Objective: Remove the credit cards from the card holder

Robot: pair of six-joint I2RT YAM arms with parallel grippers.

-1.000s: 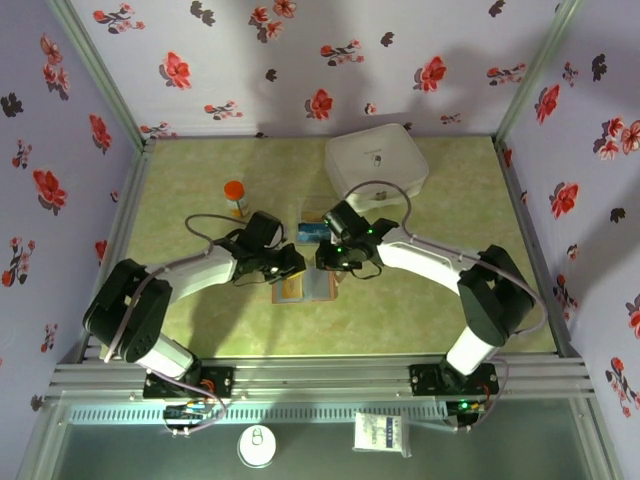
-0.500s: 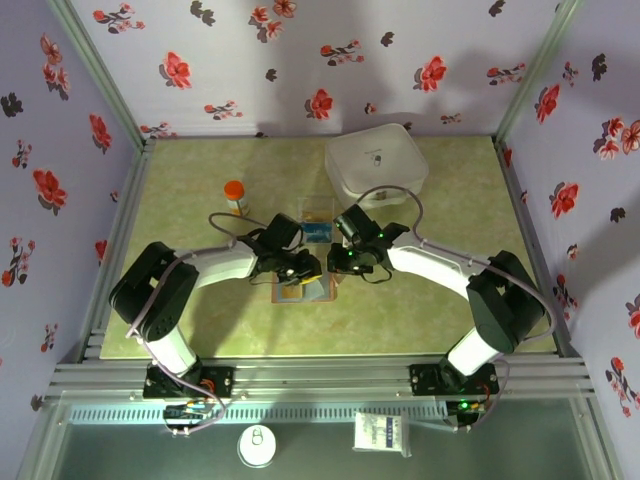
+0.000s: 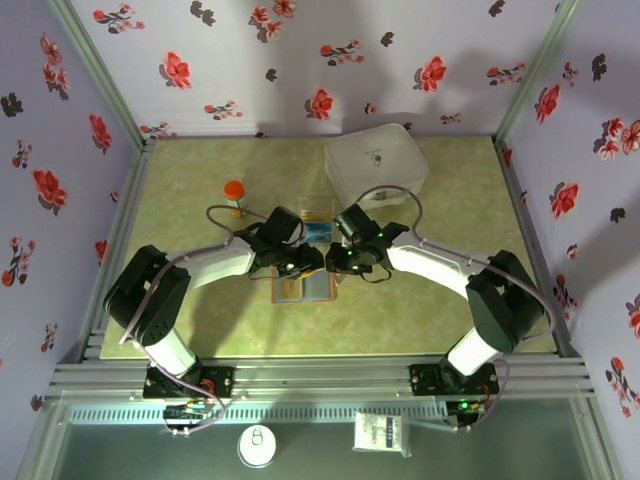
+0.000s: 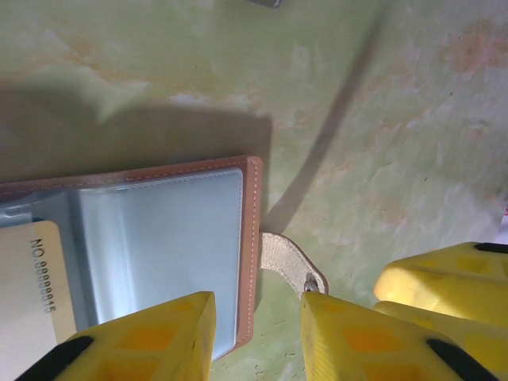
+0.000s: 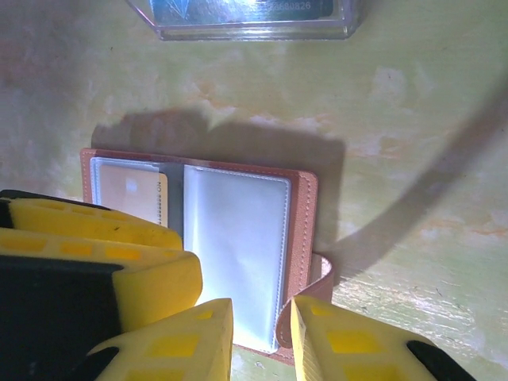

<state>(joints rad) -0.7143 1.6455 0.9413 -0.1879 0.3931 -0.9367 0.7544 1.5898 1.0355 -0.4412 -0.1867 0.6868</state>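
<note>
- An orange-capped bottle stands on the left part of the green worktop, apart from the arms.
- The left end effector hangs low over the card holder's right edge. Its fingers are spread. The brown edge lies under the gap, and the right finger meets the snap of the closing tab.
- The card holder lies opened flat on the worktop, in the middle near the front, with its blue-grey pockets facing up.
- A pale yellow credit card sits in the left pocket of the card holder.
- A blue credit card lies in the clear tray, just behind the card holder.
- The right end effector is over the near edge of the card holder's right half. Its fingers leave a narrow gap, and I cannot tell if they pinch the clear pocket.
- A white case rests at the back right.
</note>
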